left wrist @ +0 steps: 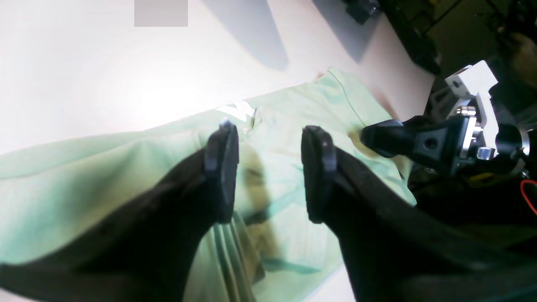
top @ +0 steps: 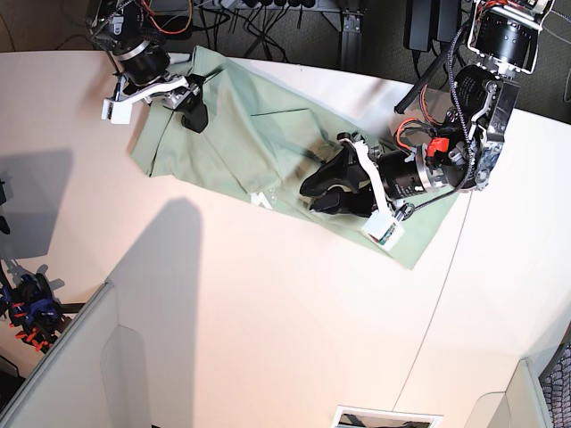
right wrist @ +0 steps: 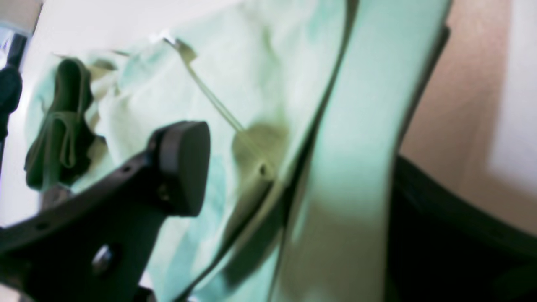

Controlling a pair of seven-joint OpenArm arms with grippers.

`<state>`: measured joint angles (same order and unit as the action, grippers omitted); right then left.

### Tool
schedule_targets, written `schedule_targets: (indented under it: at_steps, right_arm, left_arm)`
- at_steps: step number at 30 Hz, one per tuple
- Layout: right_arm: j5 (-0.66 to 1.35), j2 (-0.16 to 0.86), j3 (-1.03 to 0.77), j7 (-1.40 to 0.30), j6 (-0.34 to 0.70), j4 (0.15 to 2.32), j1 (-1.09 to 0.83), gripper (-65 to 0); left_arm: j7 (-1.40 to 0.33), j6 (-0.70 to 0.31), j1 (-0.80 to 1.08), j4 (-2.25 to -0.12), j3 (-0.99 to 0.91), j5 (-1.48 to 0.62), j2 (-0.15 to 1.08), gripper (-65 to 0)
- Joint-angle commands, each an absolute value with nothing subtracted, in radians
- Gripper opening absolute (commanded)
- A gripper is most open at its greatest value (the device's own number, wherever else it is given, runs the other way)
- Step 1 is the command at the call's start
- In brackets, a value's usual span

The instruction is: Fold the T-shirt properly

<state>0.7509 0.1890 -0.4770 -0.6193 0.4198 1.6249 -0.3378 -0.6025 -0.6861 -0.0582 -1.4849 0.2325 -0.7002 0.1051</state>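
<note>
The pale mint-green T-shirt [top: 241,134] lies spread on the white table, running diagonally from the far left to the middle right. My left gripper [top: 319,193] hovers low over its middle, jaws open and empty, with cloth showing between the fingers in the left wrist view [left wrist: 268,167]. My right gripper [top: 198,96] is at the shirt's far left end. In the right wrist view [right wrist: 293,188] its jaws stand wide apart, with a raised band of shirt edge [right wrist: 356,126] between them, against the right finger. The right gripper's black finger also shows on the cloth in the left wrist view [left wrist: 386,138].
A small white mark [top: 261,201] sits at the shirt's near edge. Cables and black stands [top: 268,18] line the table's far edge. A grey partition [top: 80,366] rises at the near left, with dark clamps [top: 27,312] beside it.
</note>
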Motion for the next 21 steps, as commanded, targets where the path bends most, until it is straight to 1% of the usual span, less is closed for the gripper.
schedule_targets:
  at_steps: [1,8,9,10,11,15,16,17,21]
  right_arm:
    - [0.764,0.205,-0.48,-0.619,0.427,1.641,-0.339,-20.3]
    - [0.763,0.204,-0.476,-0.621,0.427,1.641,-0.338,-20.6]
    - [0.763,0.204,-0.476,-0.616,0.427,1.641,-0.338,-22.3]
    - [0.761,0.204,-0.476,-0.609,0.427,1.641,-0.338,-26.4]
    - [0.749,0.201,-0.476,-0.597,0.427,1.641,-0.338,-31.9]
    - [0.673,0.179,-0.476,-0.528,0.427,1.641,-0.327,-56.6]
    - [0.659,0.179,-0.476,-0.52,0.427,1.641,-0.321,-63.9]
    - [0.648,0.179,-0.476,-0.518,0.427,1.641,-0.311,-65.0]
    - [0.582,0.183,-0.477,-0.516,0.427,1.641,-0.276,-65.0]
  left_arm:
    - [-0.584,-0.698,-0.074,-1.504,0.231,-0.722,0.103,-36.5]
    - [-0.58,-0.698,-0.075,-1.504,0.231,-0.722,0.103,-36.5]
    - [-0.58,-0.698,-0.075,-1.504,0.231,-0.722,0.103,-36.5]
    - [-0.58,-0.698,-0.075,-1.504,0.231,-0.722,0.103,-36.4]
    - [-0.58,-0.698,-0.075,-1.504,0.229,-0.722,0.103,-36.5]
    - [-0.58,-0.698,-0.077,-1.504,0.201,-0.756,0.121,-36.4]
    - [-0.58,-0.698,-0.079,-1.504,0.187,-0.768,0.125,-36.4]
    - [-0.58,-0.698,-0.081,-1.504,0.171,-0.78,0.125,-36.4]
    - [-0.581,-0.698,-0.081,-1.504,0.118,-0.796,0.128,-36.4]
